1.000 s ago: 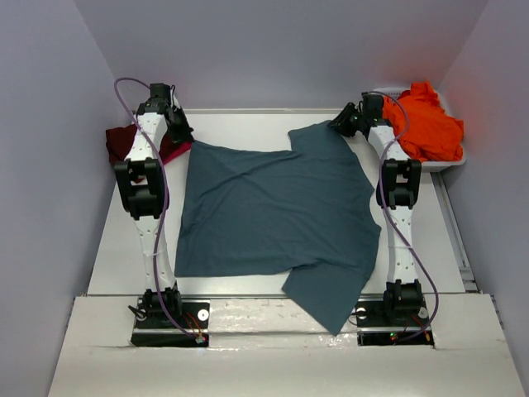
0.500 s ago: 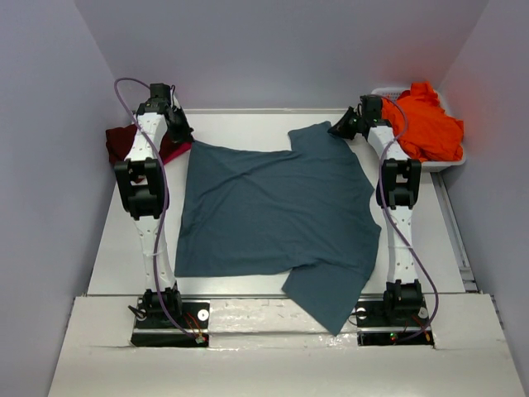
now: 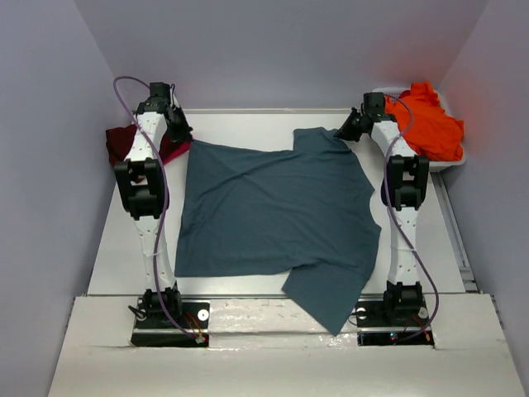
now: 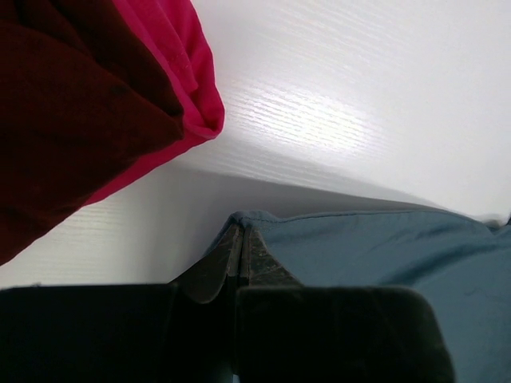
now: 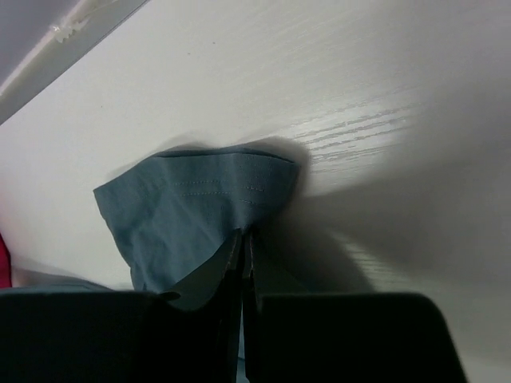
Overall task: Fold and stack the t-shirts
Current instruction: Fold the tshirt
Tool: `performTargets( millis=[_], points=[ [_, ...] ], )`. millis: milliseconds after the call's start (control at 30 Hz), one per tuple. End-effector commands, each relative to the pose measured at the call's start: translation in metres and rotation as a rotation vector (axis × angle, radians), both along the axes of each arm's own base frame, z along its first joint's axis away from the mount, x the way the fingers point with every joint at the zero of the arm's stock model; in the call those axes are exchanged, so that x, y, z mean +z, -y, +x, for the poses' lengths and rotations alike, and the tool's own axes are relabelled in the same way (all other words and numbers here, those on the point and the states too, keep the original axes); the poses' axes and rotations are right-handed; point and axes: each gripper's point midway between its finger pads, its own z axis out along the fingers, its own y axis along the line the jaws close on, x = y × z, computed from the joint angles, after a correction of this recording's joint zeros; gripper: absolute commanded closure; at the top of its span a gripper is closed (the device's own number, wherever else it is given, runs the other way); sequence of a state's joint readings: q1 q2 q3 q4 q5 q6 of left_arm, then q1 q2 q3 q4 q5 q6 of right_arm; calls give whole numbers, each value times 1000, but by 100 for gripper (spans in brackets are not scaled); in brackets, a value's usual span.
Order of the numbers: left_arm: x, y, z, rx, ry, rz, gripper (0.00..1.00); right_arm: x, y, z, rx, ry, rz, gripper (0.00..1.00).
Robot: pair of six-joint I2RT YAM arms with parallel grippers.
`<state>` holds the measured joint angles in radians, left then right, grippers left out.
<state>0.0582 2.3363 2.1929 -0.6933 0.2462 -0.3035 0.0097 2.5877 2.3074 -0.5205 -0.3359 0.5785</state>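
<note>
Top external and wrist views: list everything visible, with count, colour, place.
teal-blue t-shirt: one, slate teal-blue, spread across mid-table
maroon t-shirt: one, dark maroon, far left
pink t-shirt: one, bright pink, against the maroon one
tub: one, white, far right
orange t-shirt: one, vivid orange, heaped in the tub
table: one, white, centre
left arm: one, white-black, jaws shut on teal-blue shirt's far left corner
right arm: one, white-black, jaws shut on its far right corner
</note>
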Motion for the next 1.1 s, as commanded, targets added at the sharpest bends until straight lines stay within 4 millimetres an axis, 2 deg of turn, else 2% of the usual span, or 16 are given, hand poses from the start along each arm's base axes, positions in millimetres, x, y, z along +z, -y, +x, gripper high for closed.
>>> performTargets(
  millis=[0, 200, 300, 500, 600, 667, 833, 1033, 1067],
  points=[
    [39, 1, 12, -3, 101, 25, 94, 67, 12, 3, -17, 98, -33, 93],
    [39, -5, 17, 10, 108, 56, 94, 84, 26, 4, -40, 117, -44, 93],
    [39, -6, 18, 14, 109, 63, 94, 91, 26, 2, -38, 126, -46, 93],
    [33, -10, 18, 28, 93, 78, 94, 117, 38, 1, -65, 164, -51, 93],
    [30, -11, 18, 32, 85, 83, 94, 129, 52, 1, -86, 176, -53, 93],
    [30, -12, 18, 33, 83, 87, 94, 135, 51, 1, -84, 184, -51, 93],
    [25, -13, 18, 37, 75, 92, 94, 152, 68, 1, -108, 210, -37, 93],
    [29, -15, 19, 48, 82, 99, 94, 159, 65, -2, -85, 215, -26, 93],
    [29, -21, 18, 59, 79, 100, 94, 161, 64, -3, -83, 218, -26, 93]
  ],
)
